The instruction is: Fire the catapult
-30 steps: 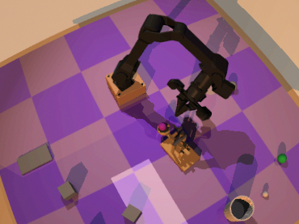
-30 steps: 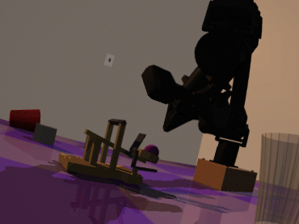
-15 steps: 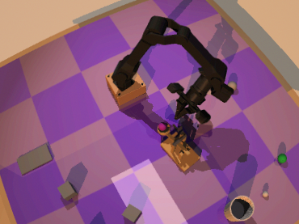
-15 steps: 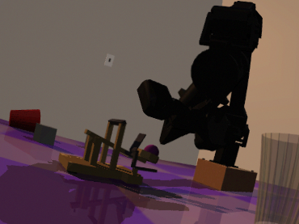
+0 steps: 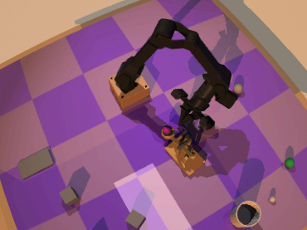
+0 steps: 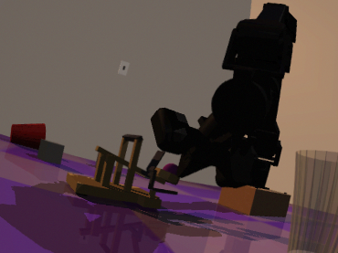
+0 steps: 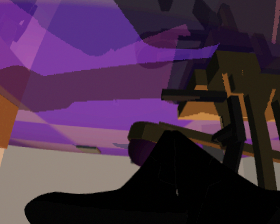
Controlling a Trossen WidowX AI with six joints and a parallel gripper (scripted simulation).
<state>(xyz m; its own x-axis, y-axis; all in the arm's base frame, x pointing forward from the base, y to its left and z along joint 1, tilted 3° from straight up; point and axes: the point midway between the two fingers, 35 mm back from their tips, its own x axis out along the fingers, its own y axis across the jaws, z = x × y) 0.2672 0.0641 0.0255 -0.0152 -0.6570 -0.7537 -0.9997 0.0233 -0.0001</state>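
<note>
The magenta ball [image 5: 167, 130] [image 6: 171, 168] [image 7: 140, 151] sits in the cup at the end of the catapult's throwing arm. The wooden catapult [image 5: 187, 163] [image 6: 107, 191] [image 7: 239, 67] stands on the checkered floor, its ball cup low and dark metal parts beside the arm. My gripper [image 5: 182, 123] [image 6: 179, 175] [image 7: 170, 136] is shut and empty, its tip low beside the ball cup; whether it touches is unclear. In the wrist view the fingers partly hide the throwing arm and ball. The white mug [image 5: 236, 222] stands upright at the lower right in the top view, its inside dark.
A green ball [image 5: 289, 163], a pale ball [image 5: 238, 88] and a smaller one [image 5: 272, 199] lie right. Grey blocks [image 5: 69, 195] [image 5: 135, 218] and a slab [image 5: 36, 163] lie left. A red cup [image 6: 28, 134] lies tipped; a ribbed vessel [image 6: 315, 202] stands in the foreground.
</note>
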